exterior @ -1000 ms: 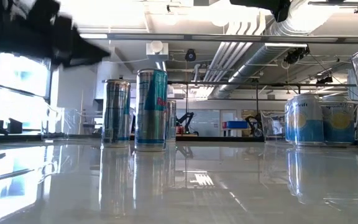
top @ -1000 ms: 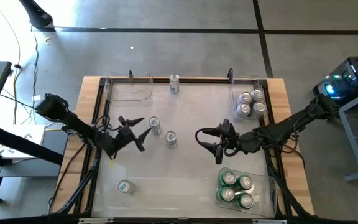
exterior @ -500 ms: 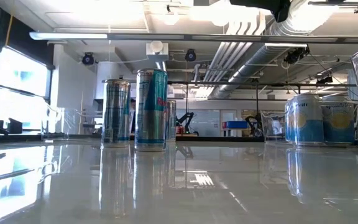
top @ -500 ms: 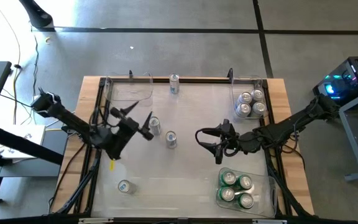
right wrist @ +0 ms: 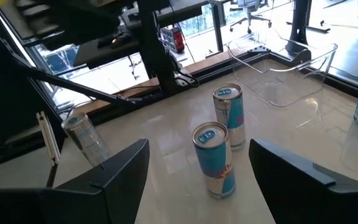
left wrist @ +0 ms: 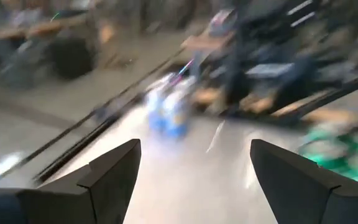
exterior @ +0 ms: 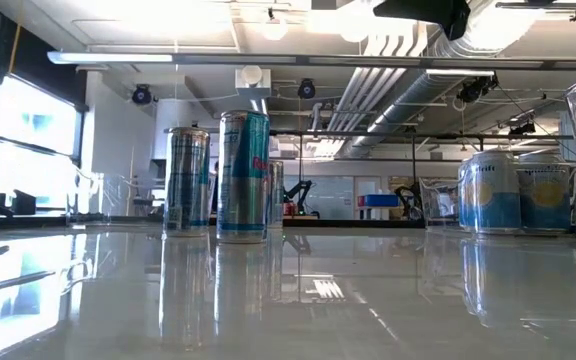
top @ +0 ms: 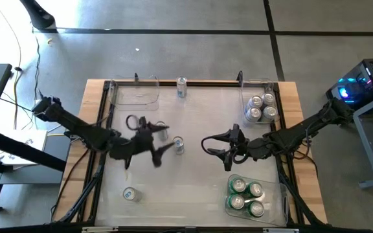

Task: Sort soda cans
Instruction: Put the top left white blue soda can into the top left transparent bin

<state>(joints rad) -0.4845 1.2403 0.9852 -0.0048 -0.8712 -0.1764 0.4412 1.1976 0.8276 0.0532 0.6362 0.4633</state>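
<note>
Left tool (top: 149,140): I see it spread wide, empty, above the two mid-desk soda cans (top: 178,145).
Right tool (top: 216,147): parted, empty, hovering mid-desk.
Other cans: I count several in the right-side bins (top: 283,194).

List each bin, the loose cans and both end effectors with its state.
Far-left bin: empty.
Far-right bin: holds silver cans.
Near-right bin: holds green cans.
Loose cans: four, upright.
Left end effector: open, empty.
Right end effector: open, empty.
</note>
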